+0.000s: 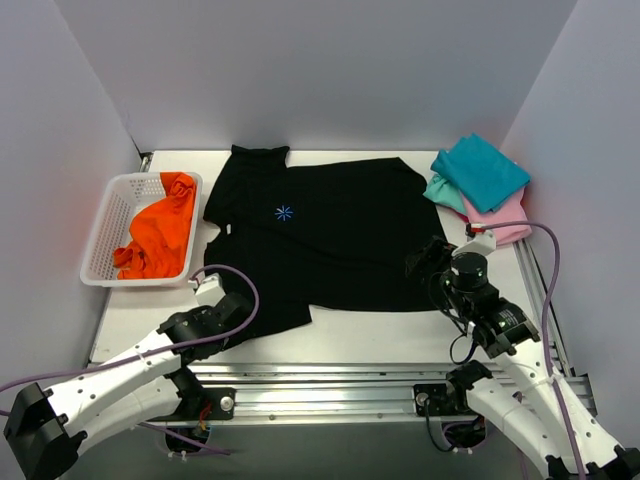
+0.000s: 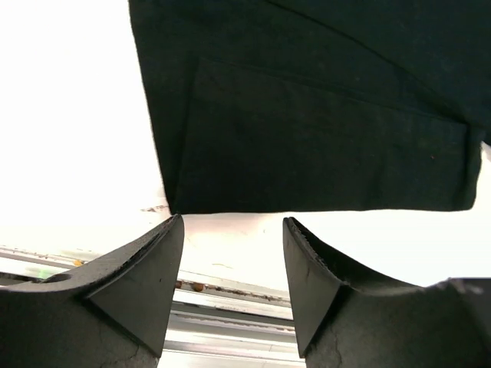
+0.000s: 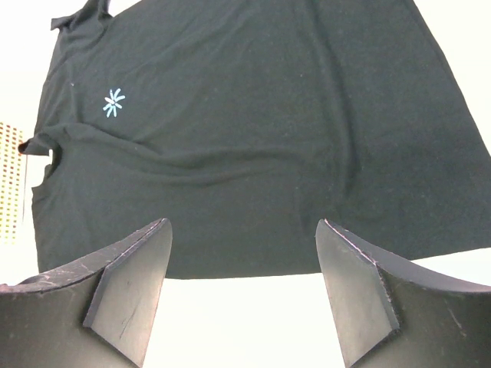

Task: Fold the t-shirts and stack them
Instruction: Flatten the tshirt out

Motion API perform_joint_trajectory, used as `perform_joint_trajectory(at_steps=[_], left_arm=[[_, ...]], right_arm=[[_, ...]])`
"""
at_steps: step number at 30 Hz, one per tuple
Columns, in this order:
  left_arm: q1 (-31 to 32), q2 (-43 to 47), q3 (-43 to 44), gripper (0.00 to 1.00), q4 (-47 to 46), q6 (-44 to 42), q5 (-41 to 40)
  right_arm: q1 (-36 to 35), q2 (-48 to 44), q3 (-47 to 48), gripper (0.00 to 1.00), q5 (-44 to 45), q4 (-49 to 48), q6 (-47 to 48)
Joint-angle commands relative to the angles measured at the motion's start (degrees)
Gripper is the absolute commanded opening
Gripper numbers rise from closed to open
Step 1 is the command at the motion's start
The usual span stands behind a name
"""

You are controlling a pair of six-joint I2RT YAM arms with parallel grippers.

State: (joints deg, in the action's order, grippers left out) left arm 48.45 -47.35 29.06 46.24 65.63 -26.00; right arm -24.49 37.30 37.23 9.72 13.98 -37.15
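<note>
The black t-shirt (image 1: 330, 240) is lying spread flat on the table (image 1: 350, 335), its near edge just ahead of the left gripper (image 2: 234, 253), which is hovering at the near-left corner, and the right gripper (image 3: 244, 276), which is facing the near-right edge (both with jaws apart, empty).

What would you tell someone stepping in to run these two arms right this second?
Both open and empty: the left gripper sits at the black shirt's near-left corner, the right gripper at its near-right hem.
The black shirt lies spread on the table, starburst up. The orange shirt is crumpled in the white basket at the left. The teal shirt lies on the pink shirt at the far right.
Done: teal and pink look folded and stacked.
Left: fold the black shirt, then the orange one, and add both to the stack.
</note>
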Motion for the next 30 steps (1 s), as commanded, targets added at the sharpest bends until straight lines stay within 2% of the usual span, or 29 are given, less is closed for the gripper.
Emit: perform_joint_trajectory(at_steps=[1,8,18,25,30], left_arm=[[0.33,0.16,0.47,0.63,-0.27,2.93,-3.26],[0.33,-7.39,3.72,0.62,-0.89,3.02,-7.30],[-0.98,-16.09,4.26,0.63,-6.59,1.88,-7.76],[-1.69,-16.98,3.73,0.62,-7.57,2.13,-7.49],[-1.51,-17.77,2.76,0.57,-9.58,2.49,-6.35]], right_arm=[[-0.65,1.63,-0.67,0.72,0.13,-1.32,-0.30],[-1.00,3.57,-0.67,0.72,1.36,-2.73,0.14],[-1.09,5.85,-0.85,0.72,2.32,-4.04,1.11],[-1.09,6.65,-1.02,0.72,2.59,-4.40,1.73],[-1.17,6.38,-1.20,0.72,2.68,-4.22,1.81]])
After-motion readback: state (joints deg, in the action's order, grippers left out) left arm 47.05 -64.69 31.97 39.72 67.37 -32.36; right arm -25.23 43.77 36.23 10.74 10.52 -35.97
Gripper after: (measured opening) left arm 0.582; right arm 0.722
